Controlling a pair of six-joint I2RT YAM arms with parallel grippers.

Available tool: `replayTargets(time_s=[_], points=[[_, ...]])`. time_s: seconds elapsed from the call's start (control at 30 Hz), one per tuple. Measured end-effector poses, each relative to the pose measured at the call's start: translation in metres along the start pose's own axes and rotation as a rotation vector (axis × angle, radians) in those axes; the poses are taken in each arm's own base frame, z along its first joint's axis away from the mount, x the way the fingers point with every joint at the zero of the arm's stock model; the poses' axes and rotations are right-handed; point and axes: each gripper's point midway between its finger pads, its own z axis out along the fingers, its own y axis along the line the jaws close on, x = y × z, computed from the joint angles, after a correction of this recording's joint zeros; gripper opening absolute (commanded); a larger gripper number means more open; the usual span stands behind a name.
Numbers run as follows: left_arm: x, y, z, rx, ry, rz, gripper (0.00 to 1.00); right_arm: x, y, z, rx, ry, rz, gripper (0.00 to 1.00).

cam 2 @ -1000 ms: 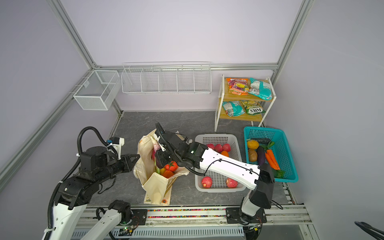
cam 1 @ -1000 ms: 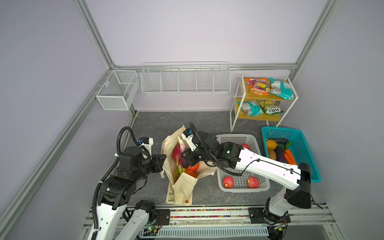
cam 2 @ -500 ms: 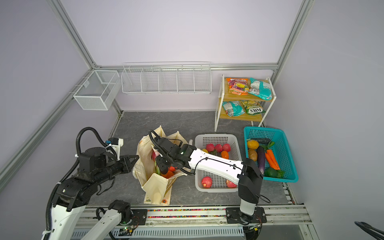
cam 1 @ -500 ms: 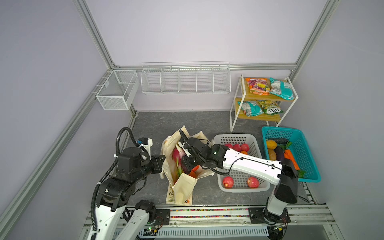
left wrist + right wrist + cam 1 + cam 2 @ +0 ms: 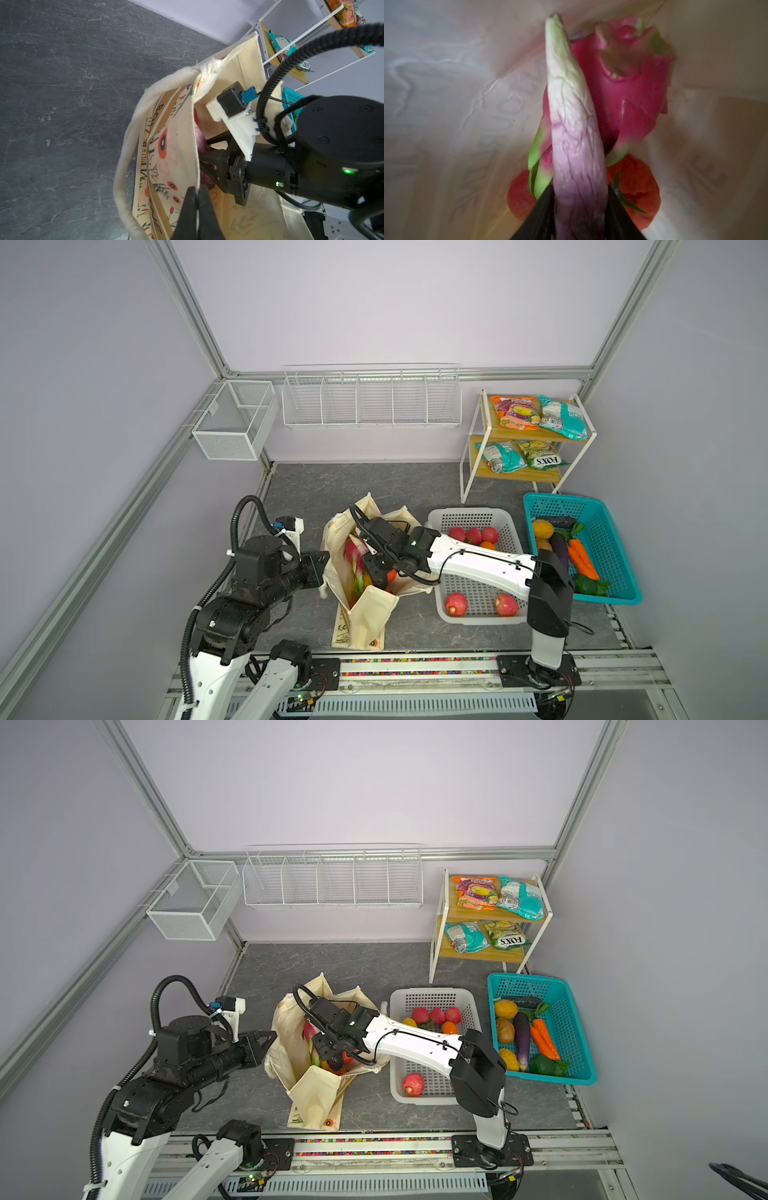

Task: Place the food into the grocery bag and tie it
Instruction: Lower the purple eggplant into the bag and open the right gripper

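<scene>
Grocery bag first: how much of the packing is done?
Done: a dragon fruit and some red-orange pieces lie in the grocery bag. In hand: the left tool pinches the bag's rim while the right tool, inside the bag, holds an eggplant. Left: fruit in the white basket, vegetables in the teal basket, snack packets on the shelf, and tying the handles.

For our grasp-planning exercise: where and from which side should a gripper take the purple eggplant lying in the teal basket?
Probably its middle, from straight above, jaws across the narrow width: the eggplant lies flat and long in the teal basket, carrots close beside it.
</scene>
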Motion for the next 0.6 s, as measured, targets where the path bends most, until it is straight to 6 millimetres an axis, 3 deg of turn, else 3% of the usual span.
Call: replayTargets(time_s=[0.37, 0.6], points=[[0.000, 0.000, 0.000, 0.000, 0.000, 0.002, 0.00, -0.005, 0.000, -0.001, 0.025, -0.003, -0.025, 0.76], [0.000, 0.000, 0.000, -0.001, 0.001, 0.003, 0.00, -0.017, 0.007, -0.023, 0.032, -0.044, -0.045, 0.94]])
